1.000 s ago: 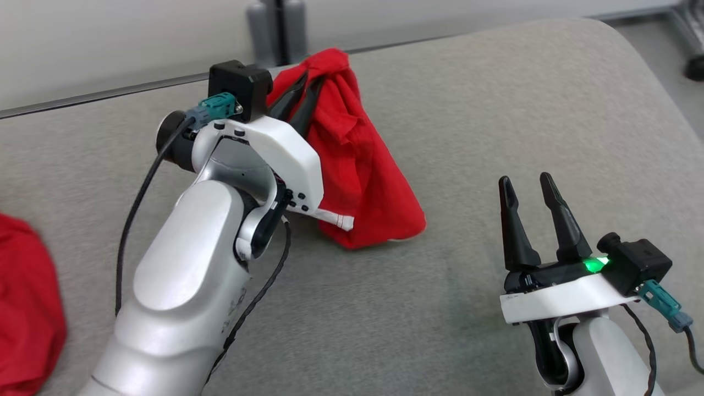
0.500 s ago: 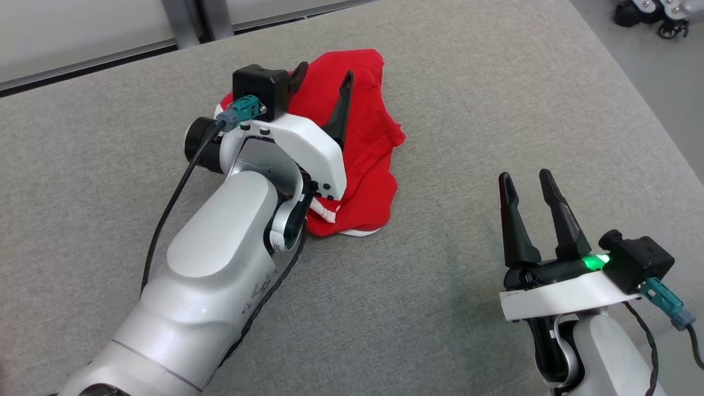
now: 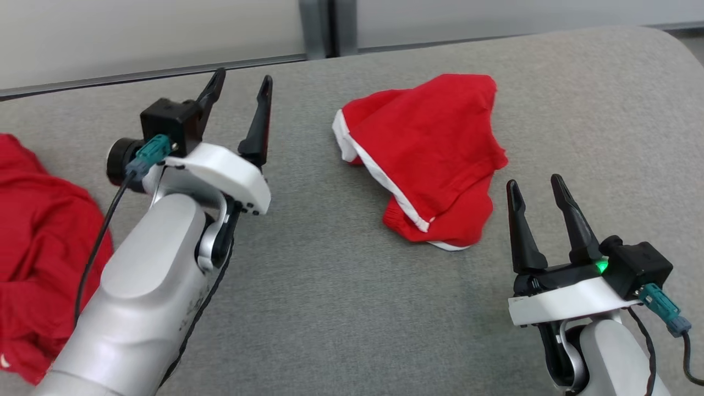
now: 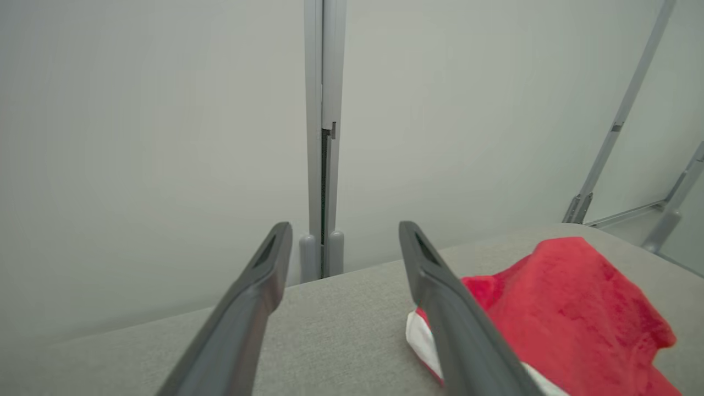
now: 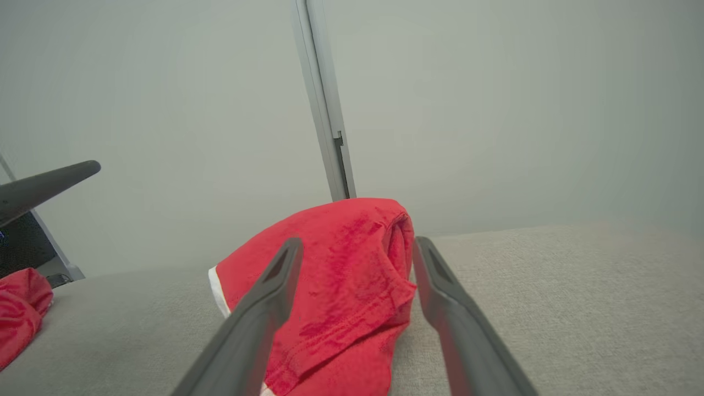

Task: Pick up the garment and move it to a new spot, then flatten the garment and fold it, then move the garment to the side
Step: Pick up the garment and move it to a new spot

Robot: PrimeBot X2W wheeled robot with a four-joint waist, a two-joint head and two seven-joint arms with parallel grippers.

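The garment [image 3: 434, 148] is red with white trim and lies crumpled on the grey padded surface [image 3: 330, 308], right of centre in the head view. My left gripper [image 3: 243, 77] stands open and empty to its left, well apart from it. In the left wrist view the garment [image 4: 577, 297] lies just right of the open left gripper [image 4: 345, 225]. My right gripper [image 3: 534, 182] is open and empty near the garment's lower right edge. The right wrist view has the garment [image 5: 341, 275] straight ahead of the open right gripper [image 5: 357, 242].
A second red cloth [image 3: 38, 247] is heaped at the surface's left edge, also seen at the left of the right wrist view as a red cloth [image 5: 19, 308]. A pale wall with a grey post [image 3: 322, 27] runs behind the surface. The surface rounds off at the far right.
My left gripper opened and let go of the garment, which dropped into a crumpled heap. The left arm then drew away to the left. The head camera has shifted too.
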